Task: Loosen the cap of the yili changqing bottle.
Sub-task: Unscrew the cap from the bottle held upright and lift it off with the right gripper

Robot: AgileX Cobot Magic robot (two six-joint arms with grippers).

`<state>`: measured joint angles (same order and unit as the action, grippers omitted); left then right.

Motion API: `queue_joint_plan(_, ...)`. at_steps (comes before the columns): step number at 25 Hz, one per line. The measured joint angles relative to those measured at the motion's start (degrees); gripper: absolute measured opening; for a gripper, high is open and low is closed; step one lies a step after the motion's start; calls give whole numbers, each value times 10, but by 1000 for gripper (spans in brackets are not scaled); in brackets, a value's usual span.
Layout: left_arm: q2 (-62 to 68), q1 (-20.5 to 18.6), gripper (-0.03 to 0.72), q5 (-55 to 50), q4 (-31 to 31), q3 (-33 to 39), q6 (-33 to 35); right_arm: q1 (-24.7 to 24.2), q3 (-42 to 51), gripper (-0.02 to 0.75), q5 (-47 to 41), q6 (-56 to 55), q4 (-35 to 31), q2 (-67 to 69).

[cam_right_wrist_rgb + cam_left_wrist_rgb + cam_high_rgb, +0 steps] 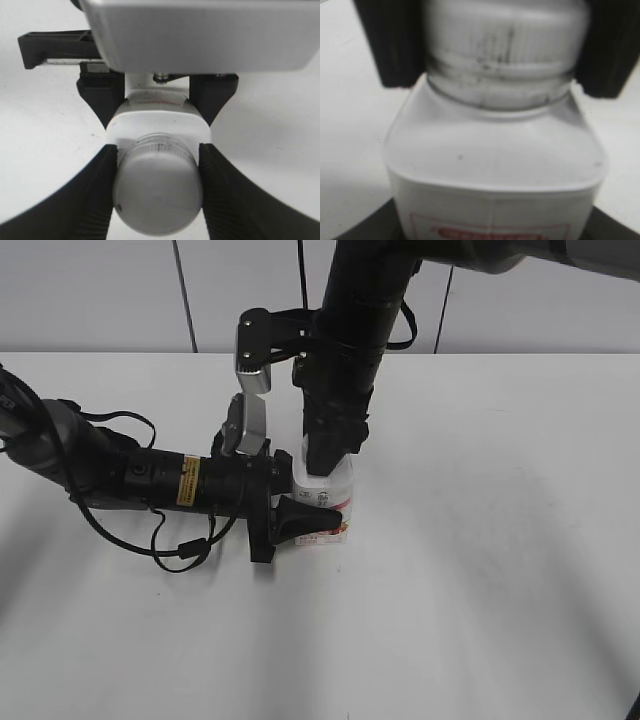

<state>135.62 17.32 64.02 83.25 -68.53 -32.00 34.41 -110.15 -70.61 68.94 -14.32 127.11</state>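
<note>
The yili changqing bottle (332,502) stands upright on the white table, a small white bottle with a pink-red label. My left gripper (300,512) reaches in from the left and is shut on its body; its dark fingers (101,97) press both sides below the shoulder (157,125). My right gripper (328,462) comes straight down from above and is shut on the cap (157,192). Its ribbed black pads (95,197) touch the cap's rim on both sides. The left wrist view shows the bottle (492,165) close up, with the ribbed cap (505,40) between the right gripper's black fingers (392,45).
The white table (500,570) spreads around the bottle, with a pale wall behind it. The left arm's cables (170,545) trail on the table at the left. The left wrist's silver camera housing (200,30) sits close above the bottle in the right wrist view.
</note>
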Motion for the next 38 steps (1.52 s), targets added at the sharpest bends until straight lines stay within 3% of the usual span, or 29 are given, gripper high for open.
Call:
queue_joint_plan(8, 0, 0, 375, 0, 1, 0, 0, 0, 0, 555, 2, -10, -1, 0)
queue_joint_plan(24, -1, 0, 375, -2, 3, -1, -1, 0, 0, 567, 3, -179, 1, -44)
queue_joint_plan(28, -1, 0, 375, -2, 4, -1, -1, 1, 0, 567, 3, -296, 31, -53)
queue_joint_plan(34, -1, 0, 375, -2, 4, -2, -1, 1, 0, 567, 3, -602, 45, -54)
queue_joint_plan(38, -1, 0, 375, -2, 4, -2, -1, 1, 0, 567, 3, -746, 36, -54)
